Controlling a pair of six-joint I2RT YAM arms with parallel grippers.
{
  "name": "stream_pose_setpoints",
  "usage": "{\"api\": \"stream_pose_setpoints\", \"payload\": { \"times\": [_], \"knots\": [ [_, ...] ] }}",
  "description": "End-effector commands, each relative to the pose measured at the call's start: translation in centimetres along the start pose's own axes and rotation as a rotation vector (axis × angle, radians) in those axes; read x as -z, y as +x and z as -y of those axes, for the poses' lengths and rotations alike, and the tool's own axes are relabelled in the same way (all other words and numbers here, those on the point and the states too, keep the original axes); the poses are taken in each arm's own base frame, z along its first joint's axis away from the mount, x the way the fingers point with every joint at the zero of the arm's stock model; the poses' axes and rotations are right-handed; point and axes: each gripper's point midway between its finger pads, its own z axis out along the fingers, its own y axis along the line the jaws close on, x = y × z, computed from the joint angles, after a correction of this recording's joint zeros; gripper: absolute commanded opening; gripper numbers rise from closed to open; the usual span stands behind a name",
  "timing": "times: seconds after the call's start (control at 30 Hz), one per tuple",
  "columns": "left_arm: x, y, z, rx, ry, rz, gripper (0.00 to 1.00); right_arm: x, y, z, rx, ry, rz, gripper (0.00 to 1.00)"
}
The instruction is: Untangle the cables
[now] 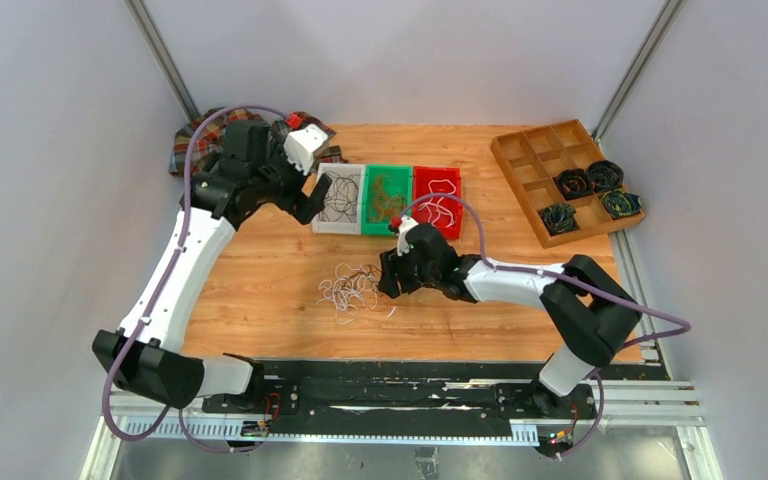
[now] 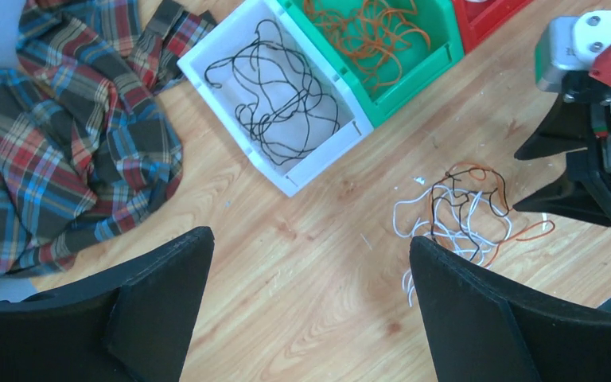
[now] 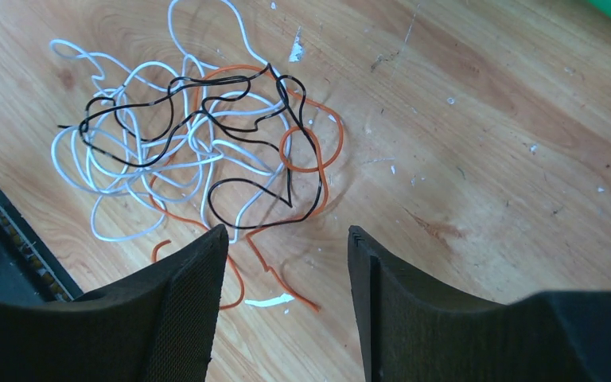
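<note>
While the tangled cables (image 1: pixel 355 290) lie loose on the wooden bench (image 1: pixel 260 300) in front of the bins, the right end effector (image 3: pixel 286 239) hovers over them, released and empty; the left end effector (image 2: pixel 310 239) is spread wide, empty, beside the white bin (image 1: pixel 335 229).

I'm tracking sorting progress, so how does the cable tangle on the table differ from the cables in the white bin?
The tangle mixes white, black and orange strands; the white bin holds only black cables. The tangle lies loose on the bare wood table, just ahead of the right gripper; the black cables sit walled inside the white bin. Both are bunches of thin, looping strands.
</note>
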Motion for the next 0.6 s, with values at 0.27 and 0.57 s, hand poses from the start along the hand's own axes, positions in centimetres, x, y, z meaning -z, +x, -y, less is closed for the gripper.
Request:
{"api": "stream_pose_setpoints", "payload": {
  "times": [0.27,0.57],
  "knots": [
    [1.8,0.9,1.0,0.024,0.032,-0.001,0.98,-1.4,1.9,-1.4,-0.081,-0.025,-0.095,0.44],
    [2.3,1.2,1.6,-0.004,0.059,0.0,0.98,1.2,1.5,-1.7,-0.076,0.025,-0.042,0.47]
  ]
}}
